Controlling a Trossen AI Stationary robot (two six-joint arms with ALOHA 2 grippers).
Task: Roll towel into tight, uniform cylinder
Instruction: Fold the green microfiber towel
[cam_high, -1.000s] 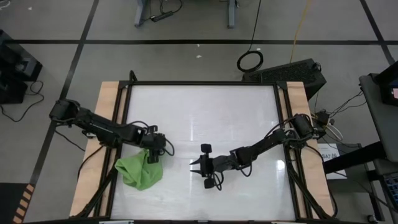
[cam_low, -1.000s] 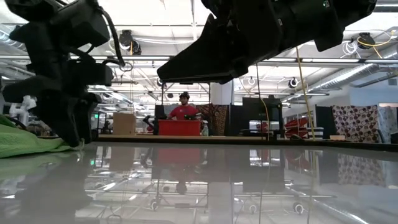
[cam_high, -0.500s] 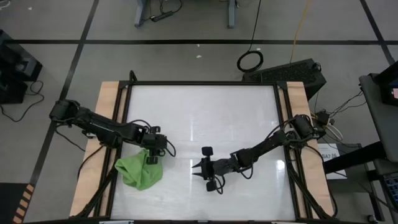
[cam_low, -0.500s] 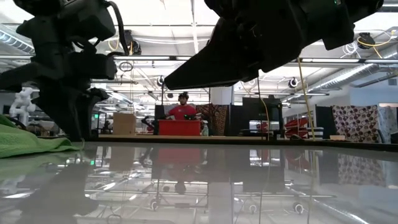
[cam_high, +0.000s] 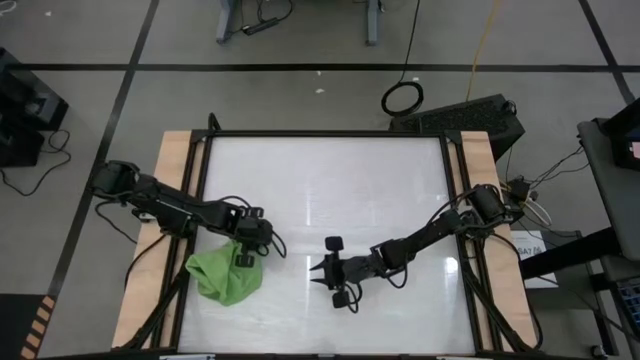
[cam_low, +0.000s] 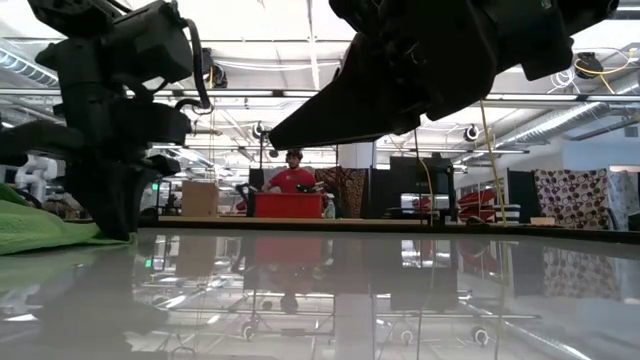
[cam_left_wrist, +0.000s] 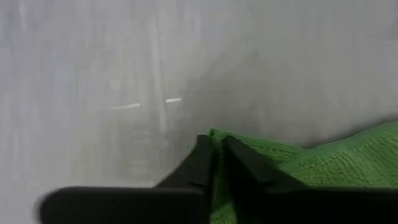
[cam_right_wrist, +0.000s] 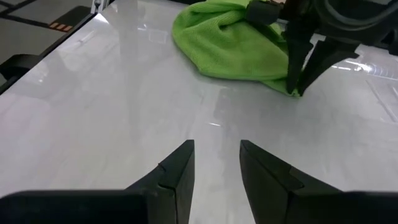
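Where the wooden side rail bounded the left of the high view, the lime-green towel lay bunched at the lower left of the white counter, close to that edge. The left hand sat on the towel's upper right corner, fingers pinching the fabric's tip. Centre and upper right of the glossy counter stayed bare. The right hand hovered lower centre, fingers spread with nothing between, pointing at the towel. Beyond, a person in red stood in the workshop.
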